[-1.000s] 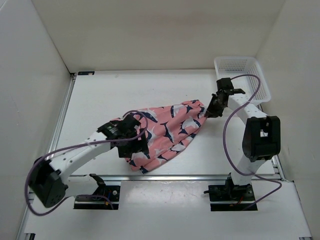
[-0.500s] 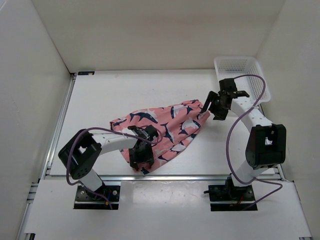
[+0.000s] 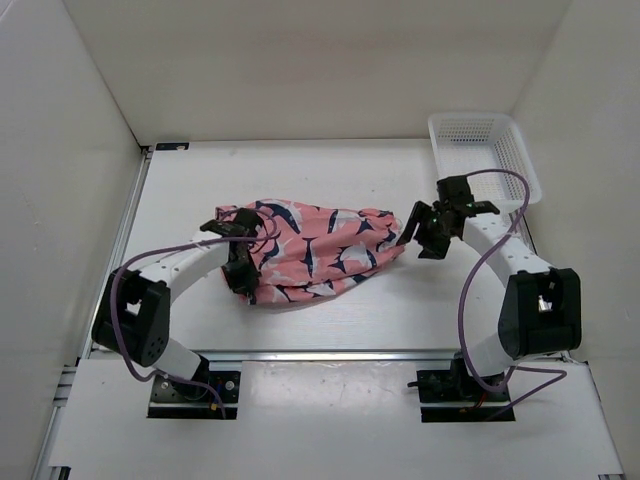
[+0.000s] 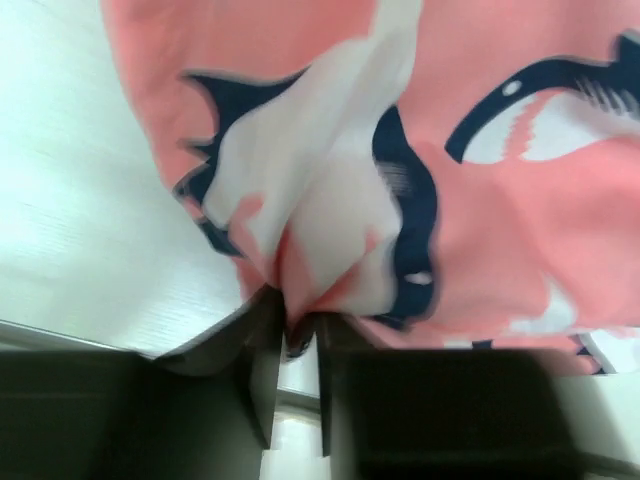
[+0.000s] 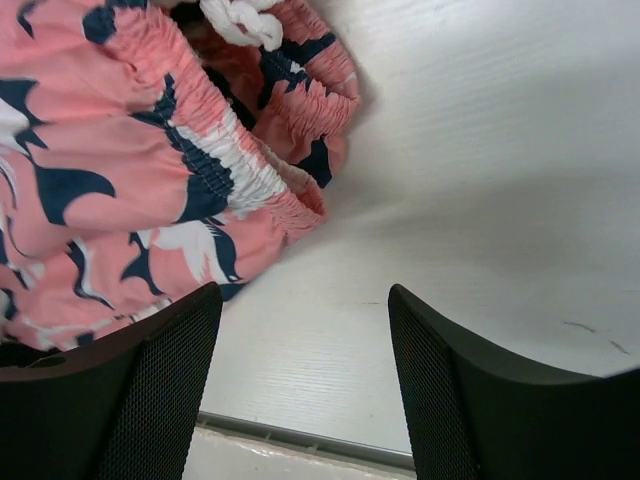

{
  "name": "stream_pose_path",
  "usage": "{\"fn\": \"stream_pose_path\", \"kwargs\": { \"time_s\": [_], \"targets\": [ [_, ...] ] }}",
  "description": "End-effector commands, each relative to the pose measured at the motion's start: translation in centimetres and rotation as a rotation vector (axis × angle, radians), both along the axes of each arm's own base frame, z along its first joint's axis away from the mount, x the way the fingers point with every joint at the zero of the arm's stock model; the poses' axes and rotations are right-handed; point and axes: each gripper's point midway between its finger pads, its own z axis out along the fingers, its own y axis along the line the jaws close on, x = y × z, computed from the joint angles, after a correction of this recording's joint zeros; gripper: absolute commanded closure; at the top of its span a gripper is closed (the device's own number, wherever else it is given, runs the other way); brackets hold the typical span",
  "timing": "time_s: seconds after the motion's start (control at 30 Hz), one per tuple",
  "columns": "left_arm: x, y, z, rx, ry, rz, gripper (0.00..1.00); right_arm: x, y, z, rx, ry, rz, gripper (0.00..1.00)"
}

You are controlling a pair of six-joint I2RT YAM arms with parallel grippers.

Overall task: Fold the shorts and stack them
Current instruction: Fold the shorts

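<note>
Lying bunched across the middle of the table (image 3: 330, 180), the shorts (image 3: 310, 250) form a crumpled, elongated heap running left to right, salmon-pink with navy-and-white shark shapes all over. At the left end of the heap the left gripper (image 4: 297, 328) pinches a fold of the cloth. In the left wrist view its two fingers are nearly together, with a ridge of pink and white fabric squeezed between them and the rest of the garment spreading away above. The right end of the heap is the elastic waistband (image 5: 215, 150), gathered and puckered, with a white drawstring (image 5: 240, 18) bunched at the opening. The right gripper (image 5: 302, 310) sits just beside that waistband end, its fingers spread wide and holding nothing. Bare table shows between them. One finger overlaps the edge of the cloth in the right wrist view, though I cannot tell whether it touches. A white plastic mesh basket (image 3: 480, 150) stands at the far right corner of the table, apart from the shorts and beyond the right gripper.
</note>
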Motion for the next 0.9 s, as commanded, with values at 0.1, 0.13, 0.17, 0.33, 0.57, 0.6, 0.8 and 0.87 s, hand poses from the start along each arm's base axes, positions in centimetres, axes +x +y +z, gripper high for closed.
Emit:
{"fn": "stream_pose_path", "kwargs": {
  "time_s": [0.1, 0.13, 0.17, 0.33, 0.57, 0.6, 0.8, 0.87],
  "targets": [
    [2.3, 2.5, 3.2, 0.064, -0.056, -0.051, 0.1, -1.7, 3.4, -0.3, 0.079, -0.006, 0.058, 0.28],
    [2.5, 2.7, 4.3, 0.056, -0.08, -0.041, 0.0, -1.6, 3.9, -0.2, 0.086, -0.014, 0.061, 0.28],
    [3.0, 3.3, 5.1, 0.051, -0.097, -0.011, 0.0, -1.8, 3.9, -0.6, 0.089, -0.006, 0.054, 0.28],
    [3.1, 5.8, 5.6, 0.028, -0.112, 0.119, 0.01, -0.9, 3.5, -1.8, 0.058, -0.008, 0.036, 0.33],
    [2.2, 6.6, 0.7, -0.061, -0.023, 0.247, 0.07, 0.8, 4.0, -3.0, 0.056, 0.019, 0.028, 0.36],
    [2.1, 7.0, 0.2, -0.067, -0.006, 0.272, 0.09, 1.1, 4.1, -3.2, 0.055, 0.024, 0.027, 0.36],
    [2.2, 6.5, -2.2, -0.086, 0.047, 0.269, 0.32, 2.3, 4.2, -3.3, 0.047, 0.014, 0.022, 0.61],
    [3.0, 6.4, -1.9, -0.091, 0.027, 0.268, 0.51, 2.6, 4.3, -3.3, 0.051, 0.017, 0.015, 0.7]
  ]
}}
